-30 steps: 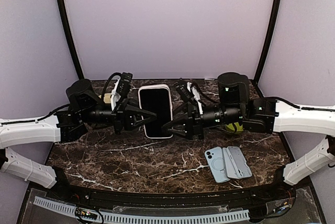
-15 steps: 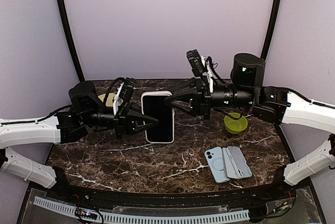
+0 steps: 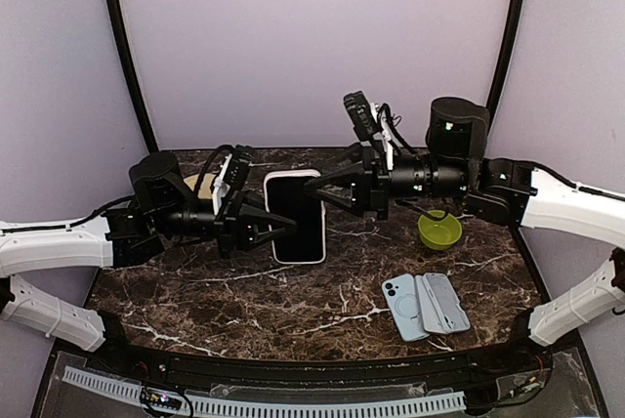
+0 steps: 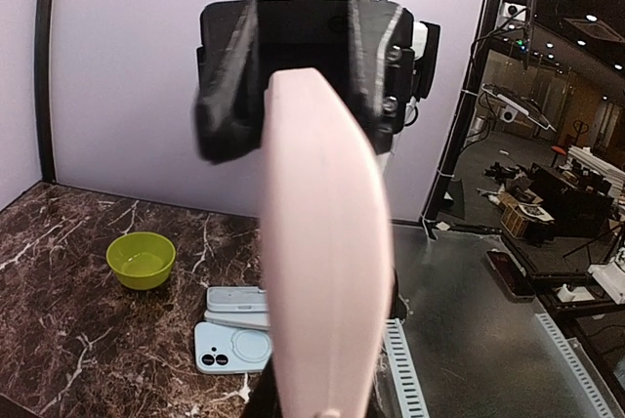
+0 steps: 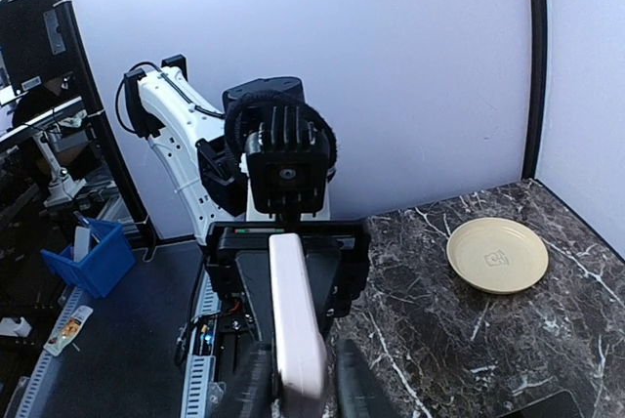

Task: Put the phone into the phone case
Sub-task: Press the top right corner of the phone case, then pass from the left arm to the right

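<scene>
The phone, upright with its black screen to the front, hangs above the table between both arms, with a pale pink phone case round its rim. My left gripper is shut on its left edge. In the left wrist view the pink edge fills the middle and sits between my fingers. My right gripper straddles the right edge. In the right wrist view the edge lies against the left finger, and a narrow gap remains at the right finger.
A light blue case with a camera cut-out and grey case pieces lie near the front right. A green bowl stands at the right under my right arm. A beige plate sits at the back left.
My right arm rose from low beside the phone to its upper right edge, and its jaws narrowed round that edge. The left gripper kept its hold; the phone shifted slightly right.
</scene>
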Controlling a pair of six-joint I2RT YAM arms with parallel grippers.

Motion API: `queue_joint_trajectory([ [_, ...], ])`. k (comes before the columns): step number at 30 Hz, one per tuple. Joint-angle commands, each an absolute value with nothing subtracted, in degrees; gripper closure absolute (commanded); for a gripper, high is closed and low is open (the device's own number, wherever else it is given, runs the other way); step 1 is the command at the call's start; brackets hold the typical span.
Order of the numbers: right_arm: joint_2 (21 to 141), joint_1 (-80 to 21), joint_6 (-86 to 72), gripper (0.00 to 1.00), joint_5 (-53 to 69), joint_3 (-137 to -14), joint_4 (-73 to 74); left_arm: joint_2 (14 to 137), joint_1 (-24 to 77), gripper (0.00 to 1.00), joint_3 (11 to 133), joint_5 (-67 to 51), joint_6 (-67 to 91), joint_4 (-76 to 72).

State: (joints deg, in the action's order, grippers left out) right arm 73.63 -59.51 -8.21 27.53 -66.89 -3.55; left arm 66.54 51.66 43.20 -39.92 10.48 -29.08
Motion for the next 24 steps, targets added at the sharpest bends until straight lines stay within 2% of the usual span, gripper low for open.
queue_joint_trajectory([
  [1, 71.9, -59.2, -8.3, 0.47, 25.0, -64.6, -5.0, 64.1, 52.1, 1.00, 44.2, -37.9, 10.0, -32.8],
  [3, 71.3, -59.2, -9.0, 0.46, 24.8, -63.4, -5.2, 64.1, 52.2, 1.00, 44.3, -37.9, 9.9, -33.2],
  [7, 71.5, -59.1, -10.6, 0.53, 25.4, -61.6, -5.9, 64.3, 52.1, 1.00, 44.3, -37.8, 9.8, -33.3],
  [13, 71.9, -59.1, -12.0, 0.90, 26.5, -60.5, -7.7, 64.3, 52.2, 1.00, 44.3, -37.4, 9.8, -33.3],
  [15, 71.7, -58.9, -12.0, 0.99, 26.3, -60.4, -8.0, 64.1, 52.1, 1.00, 44.3, -37.1, 9.7, -33.1],
  [16, 71.6, -58.9, -12.1, 1.00, 26.4, -60.3, -8.1, 64.0, 52.1, 1.00, 44.2, -37.0, 9.7, -33.0],
  [21, 71.5, -58.7, -12.4, 1.00, 26.5, -60.1, -8.2, 63.7, 52.2, 1.00, 44.0, -36.2, 9.4, -32.8],
  [24, 71.4, -58.7, -13.4, 0.60, 25.4, -59.4, -8.5, 63.1, 52.1, 1.00, 43.5, -34.6, 9.7, -34.0],
])
